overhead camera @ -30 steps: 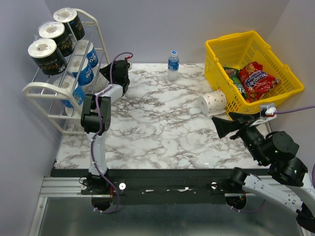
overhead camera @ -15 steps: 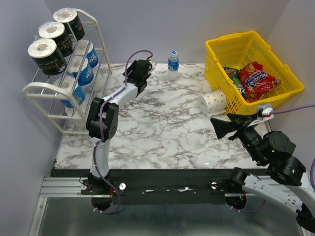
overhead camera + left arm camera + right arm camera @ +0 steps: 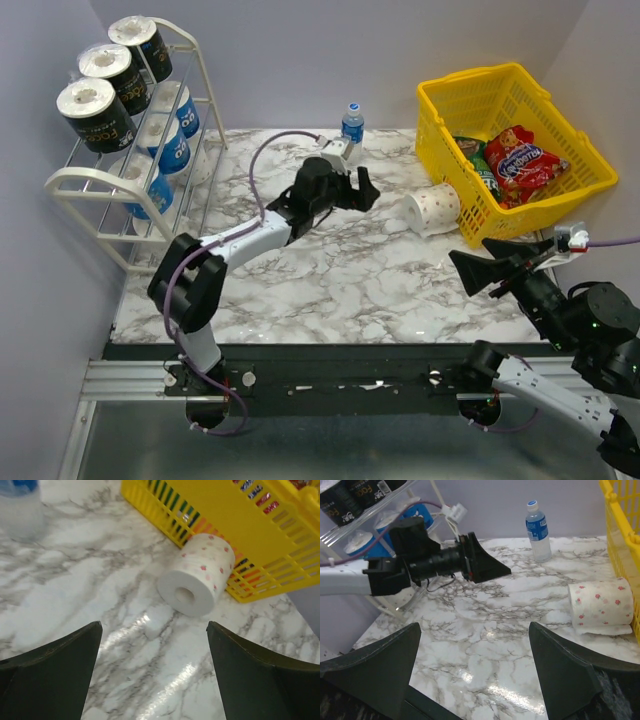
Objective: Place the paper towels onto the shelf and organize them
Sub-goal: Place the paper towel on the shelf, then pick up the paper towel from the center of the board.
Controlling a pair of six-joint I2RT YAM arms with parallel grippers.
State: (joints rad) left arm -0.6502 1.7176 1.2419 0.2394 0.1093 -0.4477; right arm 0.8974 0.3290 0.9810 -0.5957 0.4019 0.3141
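Note:
One white paper towel roll with reddish dots (image 3: 433, 208) (image 3: 197, 575) (image 3: 600, 607) lies on its side on the marble table, against the yellow basket. My left gripper (image 3: 362, 188) (image 3: 154, 625) (image 3: 506, 571) hovers just left of it, open and empty, with the roll ahead of its fingers and apart from them. Further off at the near right, my right gripper (image 3: 470, 250) (image 3: 475, 625) is also open and empty. The white shelf (image 3: 75, 178) stands at the far left. Three black rolls (image 3: 97, 112) sit on its top tier, and blue rolls (image 3: 170, 148) on the tiers below.
The yellow basket (image 3: 440, 100) at the far right holds snack packets (image 3: 520, 160). A small water bottle (image 3: 351, 125) (image 3: 20, 505) (image 3: 538, 530) stands at the back, just behind my left gripper. Walls close the left, back and right sides.
My left arm has swung from the shelf rightward across the table toward the dotted roll, and its jaws have opened wide. My right arm has shifted slightly right.

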